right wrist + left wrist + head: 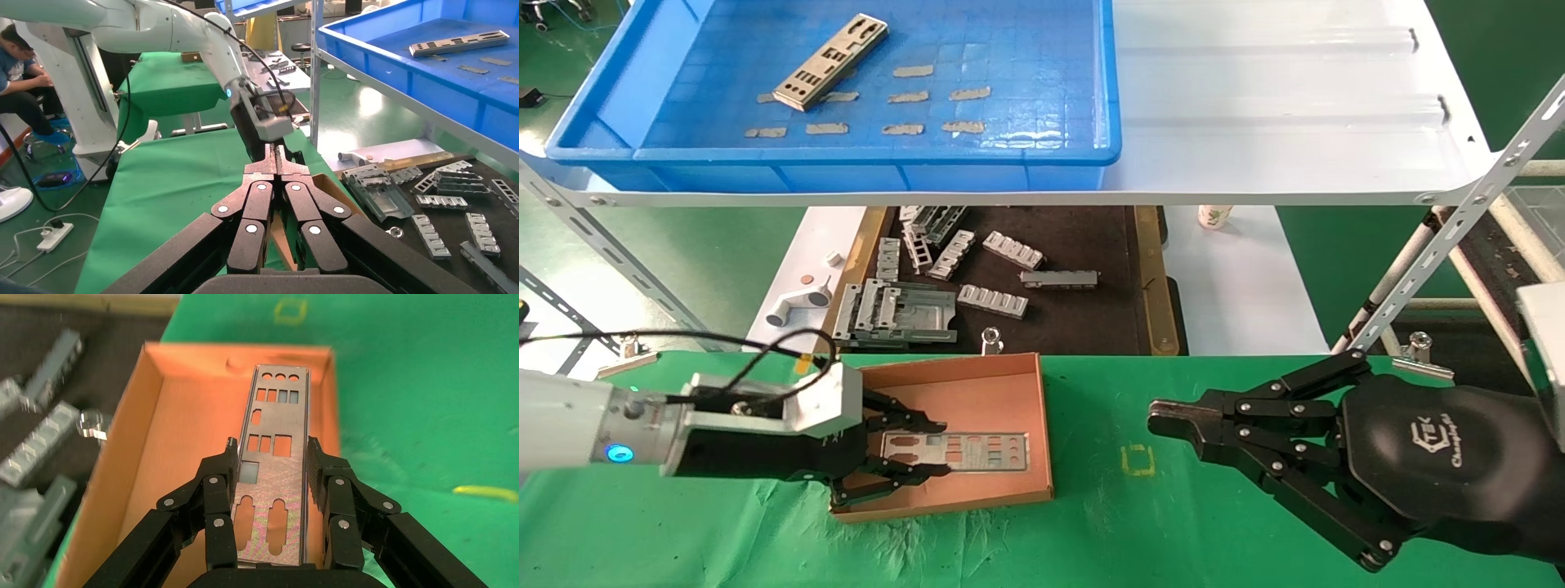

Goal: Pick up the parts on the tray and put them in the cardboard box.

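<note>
My left gripper (928,449) reaches level into the box (1009,376), its fingers (221,478) set along both long edges of a plate (960,451).

In my left wrist view the fingers touch the plate's edges, though I cannot tell whether the plate rests on the box floor or hangs just above it. The head view hides the plate's near end behind the fingers. My right gripper (1173,418) hovers over the green cloth (1107,523) beside the box, tips pressed together and holding nothing. Beyond, a black tray (1091,327) holds grey brackets (993,300). Farthest, on the shelf, the blue tray (1042,167) holds one more plate (831,61).
</note>
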